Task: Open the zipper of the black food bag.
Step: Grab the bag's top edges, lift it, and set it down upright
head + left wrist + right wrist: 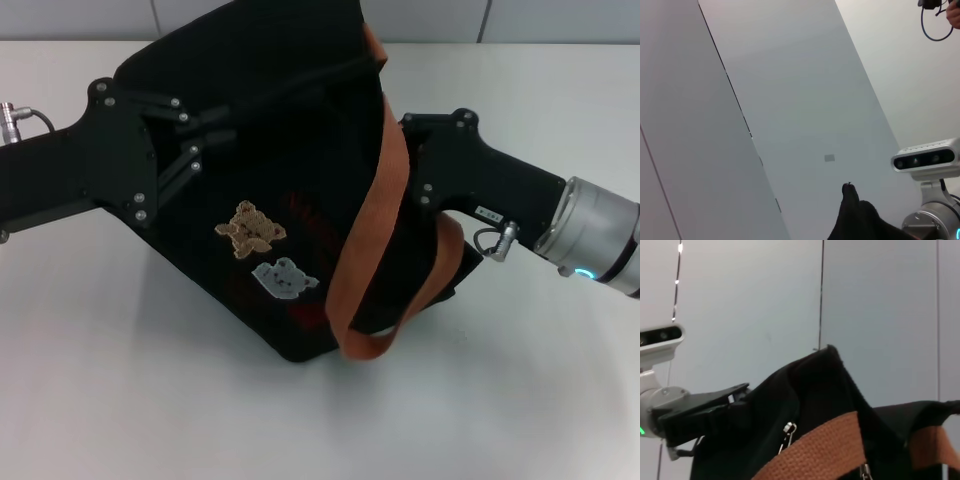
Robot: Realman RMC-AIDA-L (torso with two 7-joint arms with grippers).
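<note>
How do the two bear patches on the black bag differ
The tan bear patch sits higher on the black food bag, nearer the left gripper; the white bear patch sits lower, toward the bag's bottom edge. The tan one looks slightly larger and stands out more; the white one is paler grey-white. Both are small patches on the same front panel, close together.

Both grippers, left gripper and right gripper, have matte black angular housings studded with silver screws. The right wrist, at the frame's right edge, is a silver cylinder with a glowing cyan ring and a small grey cable looped beside a white label.

No legible text or labels
</note>
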